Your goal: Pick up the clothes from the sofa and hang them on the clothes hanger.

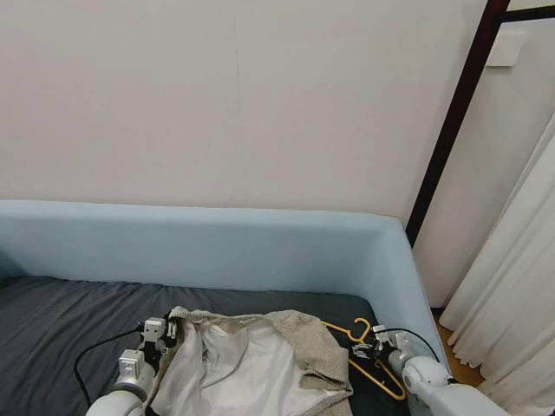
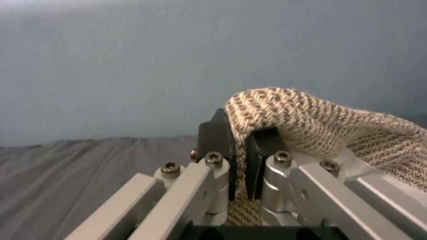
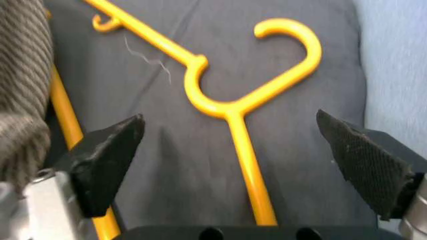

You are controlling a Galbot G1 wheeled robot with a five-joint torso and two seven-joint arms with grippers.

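We are holding the left gripper (image 1: 165, 331) raised at the near left of the sofa (image 1: 395, 260), over its dark grey seat cushion (image 1: 61, 312). From the head view we are seeing it touching the left edge of the knit garment (image 1: 260, 364), but not how its jaws are standing. The left wrist view is settling that: the two black pads (image 2: 217, 137) are pinched together on a fold of the beige knit, which is draping over the right-hand pad and running down between them. Behind the fold, that view is showing the light blue backrest (image 2: 133, 65).

The knit garment is lying spread on the cushion between our two arms, pale lining facing up, with the knitted side folded over along its far and right edges.

Just right of it, the yellow hanger (image 1: 360, 334) is lying flat on the cushion, its hook pointing toward the sofa's right arm and one shoulder tucked under the knit. We are hovering the right gripper (image 1: 368, 347) above it. The right wrist view is showing what the head view is not: the jaws are standing wide open, one finger (image 3: 107, 155) to each side of the hanger's neck and touching nothing, and a loose thread is lying on the cushion beside the neck.

Farthest right, a white curtain (image 1: 512, 286) is hanging beside a dark door frame (image 1: 451, 121).
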